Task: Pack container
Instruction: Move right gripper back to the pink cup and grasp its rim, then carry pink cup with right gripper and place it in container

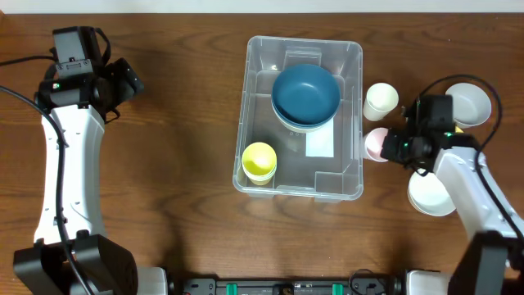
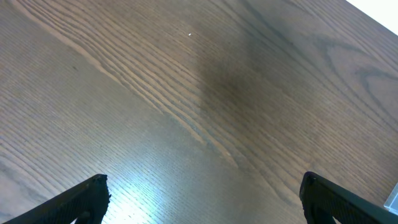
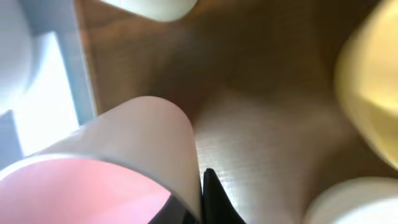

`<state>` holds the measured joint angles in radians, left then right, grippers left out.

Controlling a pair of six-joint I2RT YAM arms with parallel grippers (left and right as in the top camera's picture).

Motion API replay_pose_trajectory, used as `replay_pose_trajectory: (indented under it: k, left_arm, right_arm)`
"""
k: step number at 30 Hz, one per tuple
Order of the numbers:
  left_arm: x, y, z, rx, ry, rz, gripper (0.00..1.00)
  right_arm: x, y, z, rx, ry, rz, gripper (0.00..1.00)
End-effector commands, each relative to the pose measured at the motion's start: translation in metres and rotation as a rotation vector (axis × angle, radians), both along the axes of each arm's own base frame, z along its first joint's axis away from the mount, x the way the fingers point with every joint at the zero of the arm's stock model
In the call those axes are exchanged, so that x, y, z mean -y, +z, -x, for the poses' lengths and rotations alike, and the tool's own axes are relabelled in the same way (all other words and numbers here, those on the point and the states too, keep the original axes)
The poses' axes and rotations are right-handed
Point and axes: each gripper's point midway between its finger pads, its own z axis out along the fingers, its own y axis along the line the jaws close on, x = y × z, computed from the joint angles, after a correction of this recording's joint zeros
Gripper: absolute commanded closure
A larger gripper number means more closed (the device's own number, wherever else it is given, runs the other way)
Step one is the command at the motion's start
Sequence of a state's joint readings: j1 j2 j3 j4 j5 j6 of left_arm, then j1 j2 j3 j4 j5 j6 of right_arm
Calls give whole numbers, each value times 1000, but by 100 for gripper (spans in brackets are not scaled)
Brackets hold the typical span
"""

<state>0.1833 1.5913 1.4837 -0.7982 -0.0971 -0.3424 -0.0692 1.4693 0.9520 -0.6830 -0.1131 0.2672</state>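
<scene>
Just past right jaws' pink cup (image 1: 375, 145): container (image 1: 299, 170)

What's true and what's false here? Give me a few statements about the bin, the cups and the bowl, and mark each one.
1. A blue bowl sits inside the clear bin. True.
2. The yellow cup stands on the table outside the bin. False: it stands inside the bin, in a corner.
3. The left gripper is holding a cup. False: its fingers are spread wide over bare wood with nothing between them.
4. The pink cup is outside the bin, right next to the right gripper. True.
</scene>
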Motion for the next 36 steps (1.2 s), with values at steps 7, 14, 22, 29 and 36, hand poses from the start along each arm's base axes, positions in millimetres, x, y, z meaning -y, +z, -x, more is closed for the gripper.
replay_pose_trajectory:
  k: [7, 14, 22, 29, 36]
  left_arm:
    - [-3, 7, 1, 12, 9, -14, 2]
    - [-3, 6, 1, 12, 9, -14, 2]
    - [-3, 6, 1, 12, 9, -14, 2]
    - [-3, 6, 1, 12, 9, -14, 2]
    - [-3, 6, 1, 12, 9, -14, 2]
  right_arm:
    - [-7, 147, -2, 239, 18, 42, 99]
    - [-86, 202, 2, 361, 251, 1, 99]
    - [-166, 171, -4, 304, 422, 12, 99]
    - [-207, 113, -16, 179, 487, 30, 99]
    - [-229, 65, -24, 94, 525, 55, 99]
